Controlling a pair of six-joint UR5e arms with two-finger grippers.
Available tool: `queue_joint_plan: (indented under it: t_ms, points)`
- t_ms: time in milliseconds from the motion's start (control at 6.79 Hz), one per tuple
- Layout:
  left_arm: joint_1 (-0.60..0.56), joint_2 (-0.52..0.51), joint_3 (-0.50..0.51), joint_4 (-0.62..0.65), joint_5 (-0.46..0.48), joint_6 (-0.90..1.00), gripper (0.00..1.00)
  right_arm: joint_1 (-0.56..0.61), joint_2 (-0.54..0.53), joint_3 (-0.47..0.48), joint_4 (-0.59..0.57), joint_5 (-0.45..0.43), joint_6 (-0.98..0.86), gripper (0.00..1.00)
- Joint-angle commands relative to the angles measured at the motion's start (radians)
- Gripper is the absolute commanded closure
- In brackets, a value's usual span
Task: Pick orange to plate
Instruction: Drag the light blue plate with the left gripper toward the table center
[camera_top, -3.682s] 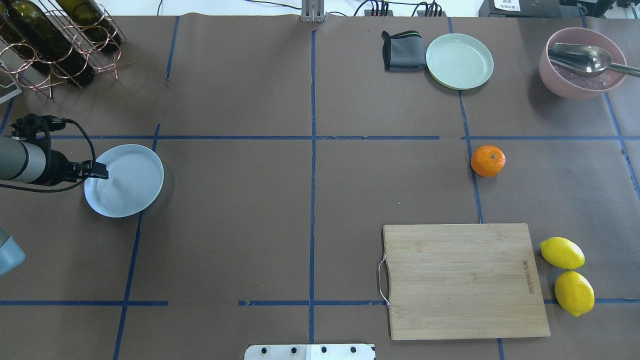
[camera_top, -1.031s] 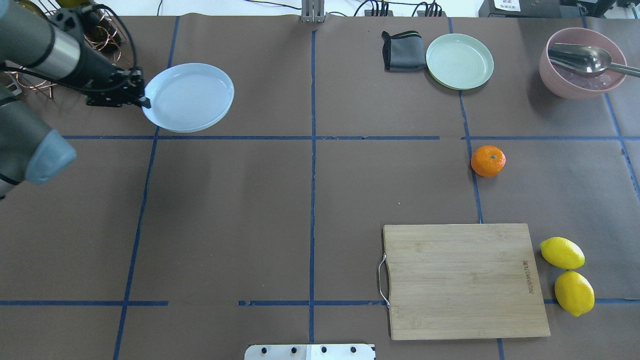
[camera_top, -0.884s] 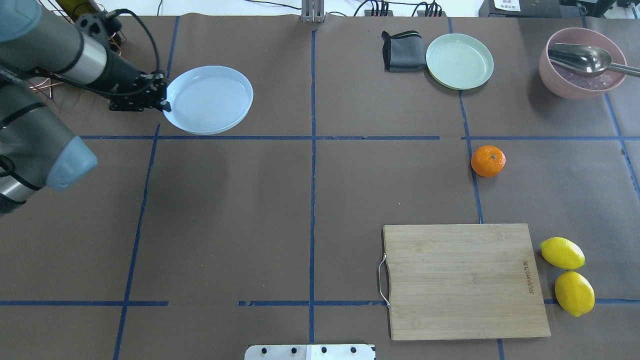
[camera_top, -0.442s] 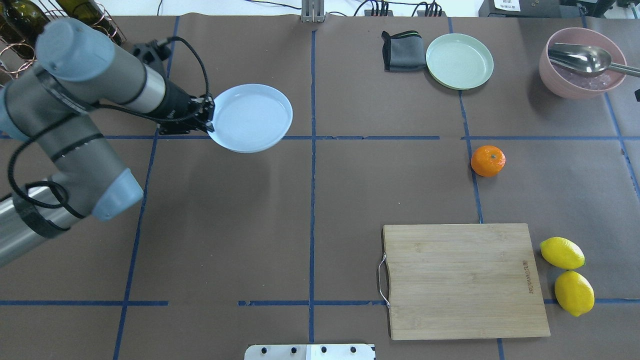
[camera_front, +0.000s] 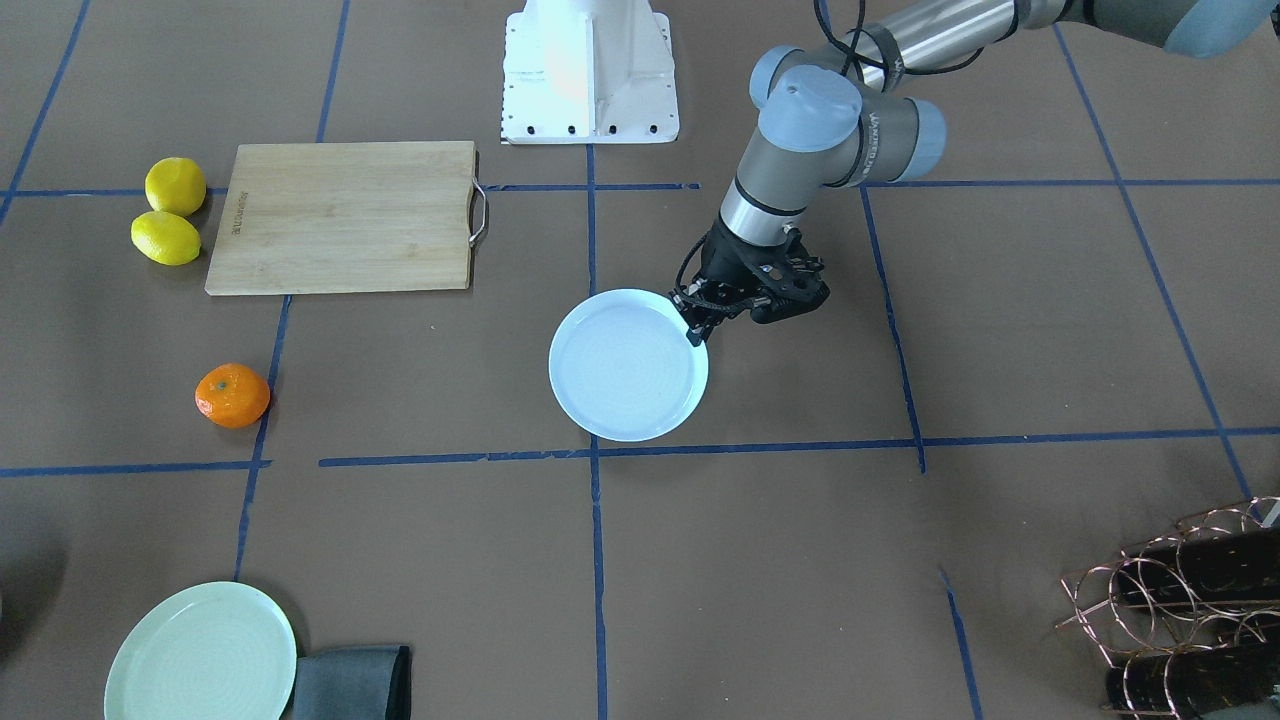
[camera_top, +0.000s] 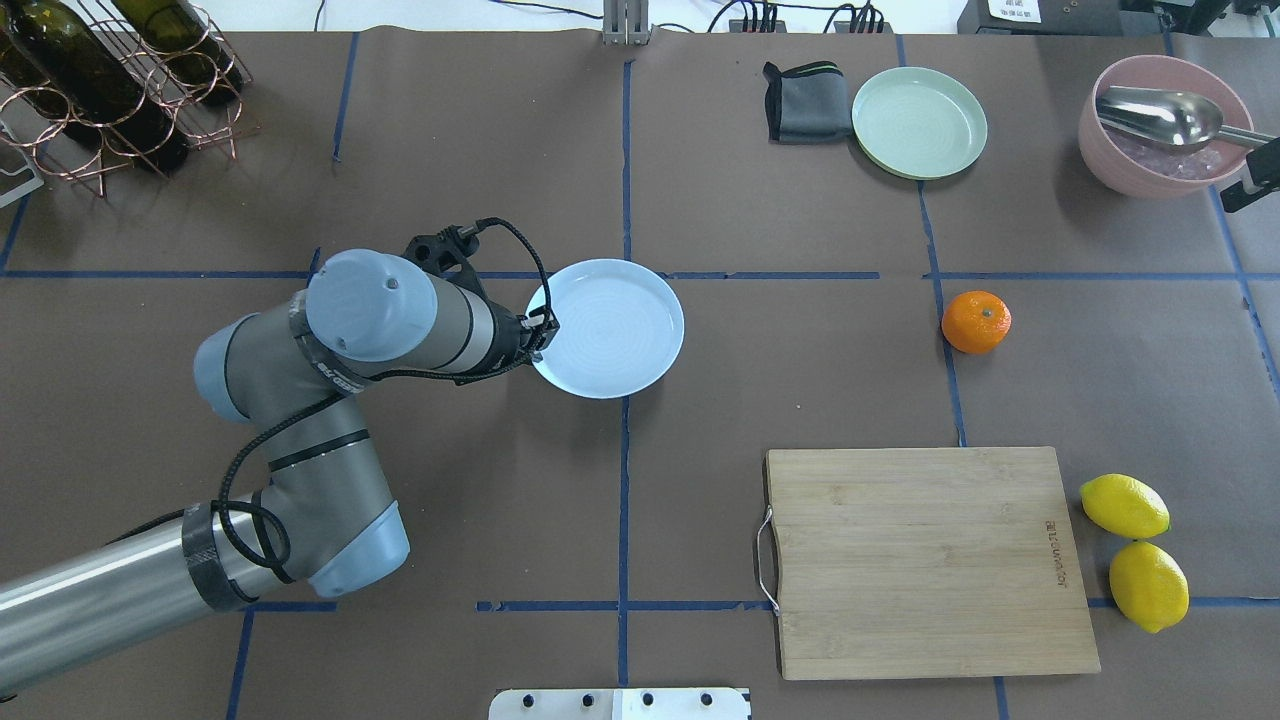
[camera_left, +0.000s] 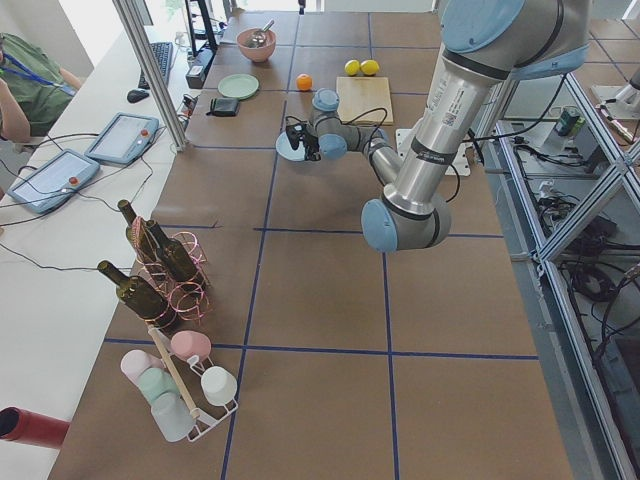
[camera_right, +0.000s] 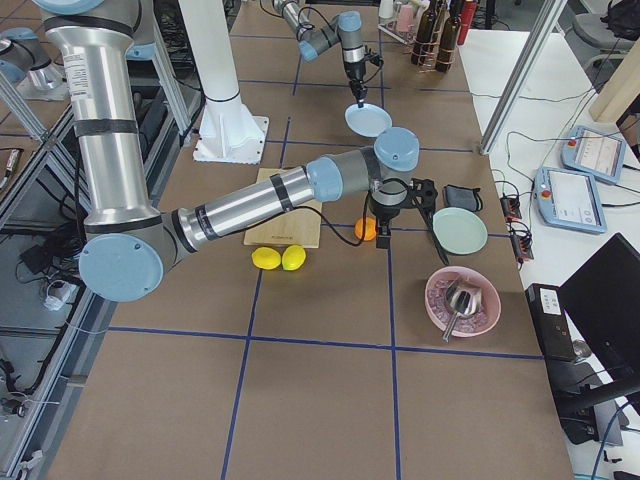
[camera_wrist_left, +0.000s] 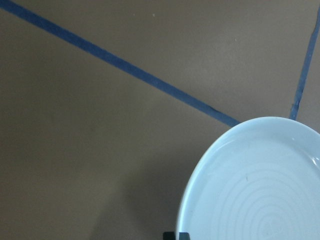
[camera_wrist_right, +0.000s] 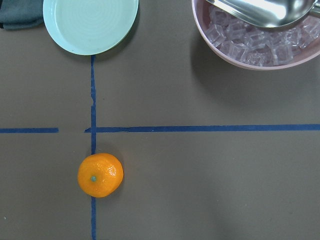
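Note:
The orange (camera_top: 976, 321) sits alone on a blue tape line at the right of the table, also seen as the orange (camera_front: 232, 395) and the orange (camera_wrist_right: 100, 174). My left gripper (camera_top: 540, 331) is shut on the near-left rim of the pale bluish-white plate (camera_top: 608, 328), which hangs just over the table's centre line and casts a shadow in the left wrist view. The plate (camera_front: 628, 366) holds nothing. My right gripper (camera_right: 384, 236) hovers by the orange; only its black edge shows in the overhead view, and its jaws stand open.
A pale green plate (camera_top: 919, 122) and a grey cloth (camera_top: 800, 103) lie at the far right. A pink bowl (camera_top: 1165, 160) holds ice and a spoon. A cutting board (camera_top: 930, 560) and two lemons (camera_top: 1125, 505) lie near right. A wine rack (camera_top: 110, 90) stands far left.
My left arm has carried the plate from the table's left side rightwards to the centre line. A black part of the right arm has come in at the right edge. The orange has not moved.

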Motion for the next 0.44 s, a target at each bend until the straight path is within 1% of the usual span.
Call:
queue_joint_plan:
  t_ms: [0, 147, 295]
  points:
    - [0.038, -0.009, 0.025, -0.023, 0.027, -0.020, 1.00, -0.029, -0.002, -0.003, 0.071, -0.026, 0.077, 0.00]
    - [0.038, -0.007, 0.023, -0.023, 0.027, -0.008, 0.37, -0.050, -0.002, -0.004, 0.082, -0.034, 0.102, 0.00]
    - [0.030, -0.003, 0.010, -0.020, 0.027, 0.038, 0.00, -0.088, -0.002, -0.009, 0.106, -0.071, 0.119, 0.00]
